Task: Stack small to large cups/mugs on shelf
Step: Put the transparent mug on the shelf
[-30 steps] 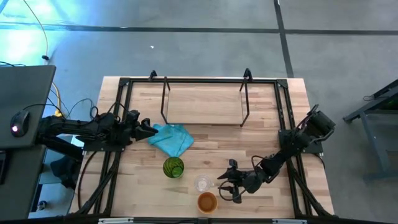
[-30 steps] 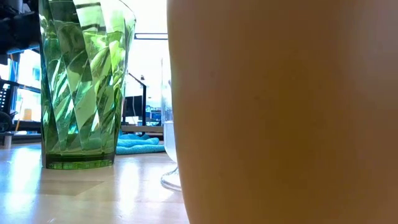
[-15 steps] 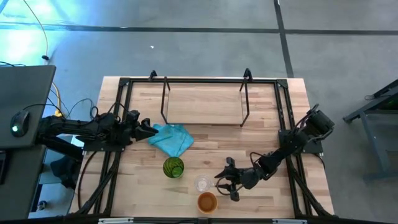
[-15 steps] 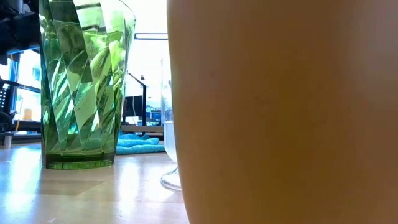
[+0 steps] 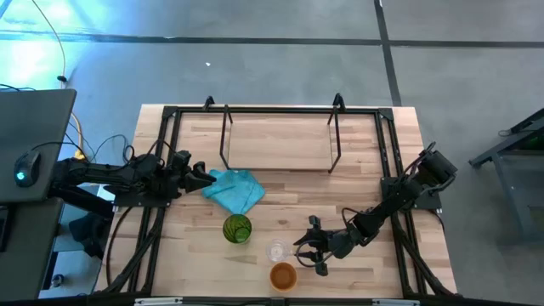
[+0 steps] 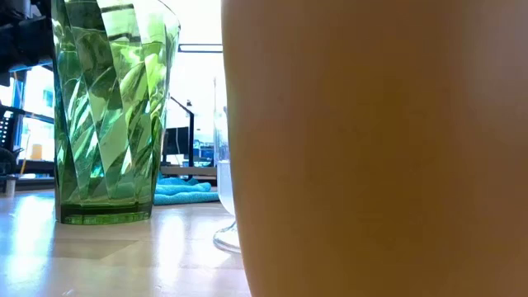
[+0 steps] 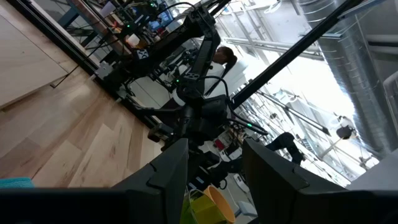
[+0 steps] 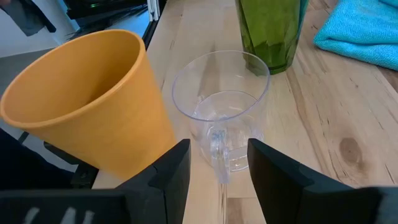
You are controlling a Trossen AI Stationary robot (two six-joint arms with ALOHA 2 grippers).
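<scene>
Three cups stand upright on their bases near the table's front edge: a green one (image 5: 237, 228), a small clear one with a handle (image 5: 277, 251) and an orange one (image 5: 283, 275). The shelf (image 5: 279, 140) stands on black legs at the far middle. My right gripper (image 5: 306, 249) is open just right of the clear cup. In the right wrist view its fingers (image 8: 171, 177) stand on either side of the cup's handle (image 8: 218, 154), apart from it. My left gripper (image 5: 197, 176) waits open at the left, beside the teal cloth.
A teal cloth (image 5: 234, 190) lies crumpled between the shelf and the green cup. The orange cup (image 8: 93, 106) stands close beside the clear cup (image 8: 224, 112), with the green cup (image 8: 270, 31) just beyond. Black frame rails (image 5: 391, 170) run along the table's sides.
My right gripper has edged toward the table's left, closer to the clear cup. The cups have not moved.
</scene>
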